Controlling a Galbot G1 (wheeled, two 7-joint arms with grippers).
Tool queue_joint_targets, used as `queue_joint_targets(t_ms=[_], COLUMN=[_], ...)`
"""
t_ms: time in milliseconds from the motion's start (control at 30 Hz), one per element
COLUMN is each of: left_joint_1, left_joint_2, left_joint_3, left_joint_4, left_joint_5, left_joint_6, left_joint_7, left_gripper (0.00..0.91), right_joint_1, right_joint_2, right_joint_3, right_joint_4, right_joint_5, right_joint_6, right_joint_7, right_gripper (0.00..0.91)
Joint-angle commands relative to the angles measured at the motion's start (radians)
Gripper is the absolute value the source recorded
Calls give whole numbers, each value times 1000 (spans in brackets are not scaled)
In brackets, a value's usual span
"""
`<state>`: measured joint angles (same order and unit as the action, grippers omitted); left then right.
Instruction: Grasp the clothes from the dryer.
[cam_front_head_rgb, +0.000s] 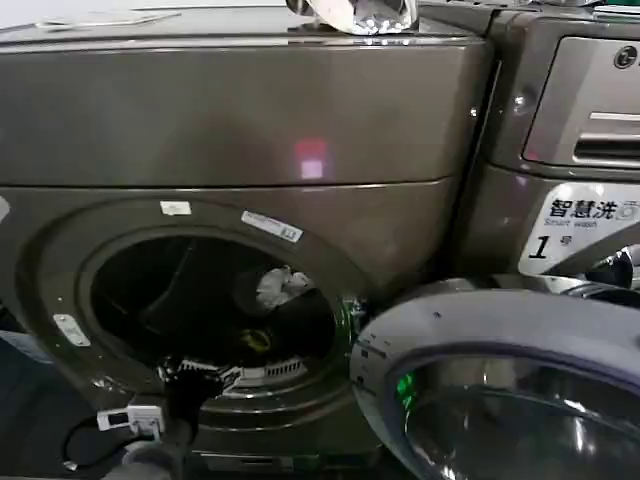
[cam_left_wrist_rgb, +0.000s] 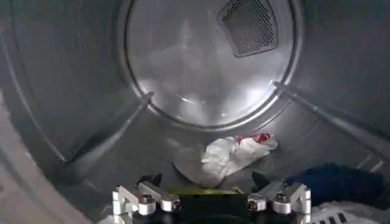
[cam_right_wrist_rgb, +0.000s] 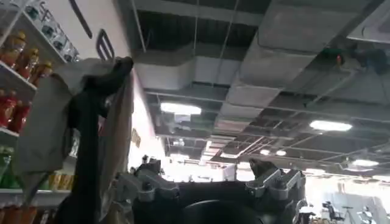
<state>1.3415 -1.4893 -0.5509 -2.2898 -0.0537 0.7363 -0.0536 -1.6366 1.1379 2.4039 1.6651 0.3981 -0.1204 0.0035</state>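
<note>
The left pincer (cam_front_head_rgb: 190, 375) sits at the lower rim of the dryer (cam_front_head_rgb: 240, 120) opening, reaching into the drum from the front. In the left wrist view its two fingers (cam_left_wrist_rgb: 145, 196) stand apart with nothing clamped between them, so the left pincer (cam_left_wrist_rgb: 210, 198) is open. A strip of yellow-green cloth (cam_left_wrist_rgb: 204, 190) lies on the drum floor just past the pincer, low between the fingers; whether it touches them cannot be told. A little farther in, a whitish cloth (cam_left_wrist_rgb: 228, 153) with a red patch lies crumpled on the drum floor, near the back wall; in the head view it shows as a pale lump (cam_front_head_rgb: 282, 286) inside the round opening. A dark blue piece of fabric (cam_left_wrist_rgb: 332, 182) lies to one side of it on the drum floor. The dryer door (cam_front_head_rgb: 510, 390) hangs swung open at the right, in front of the neighbouring machine (cam_front_head_rgb: 570, 130) that bears a white "1" sticker (cam_front_head_rgb: 585, 225).

The right pincer (cam_right_wrist_rgb: 213, 185) points up toward a ceiling, its fingers spread and holding nothing; a grey garment (cam_right_wrist_rgb: 67, 122) hangs beside it.
</note>
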Motion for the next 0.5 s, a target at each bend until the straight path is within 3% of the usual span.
queue_joint_targets(t_ms=[33, 367, 433, 500], left_joint_1=[-189, -257, -253, -237], left_joint_2=[23, 13, 19, 31], left_joint_3=[-10, -8, -12, -13], left_joint_4=[170, 268, 267, 259], left_joint_5=[16, 143, 353, 667], left_joint_6=[49, 49, 49, -34], left_joint_7=[51, 122, 279, 489], left_gripper=[907, 907, 907, 907], right_joint_1=[1, 19, 21, 19], right_joint_2=[1, 3, 3, 3], right_joint_3=[-6, -36, -38, -42], right_joint_4=[4, 5, 7, 10], right_joint_5=[-1, -22, -23, -25], right_joint_6=[4, 10, 9, 10], right_joint_7=[-1, -4, -6, -7], right_gripper=[907, 907, 907, 907])
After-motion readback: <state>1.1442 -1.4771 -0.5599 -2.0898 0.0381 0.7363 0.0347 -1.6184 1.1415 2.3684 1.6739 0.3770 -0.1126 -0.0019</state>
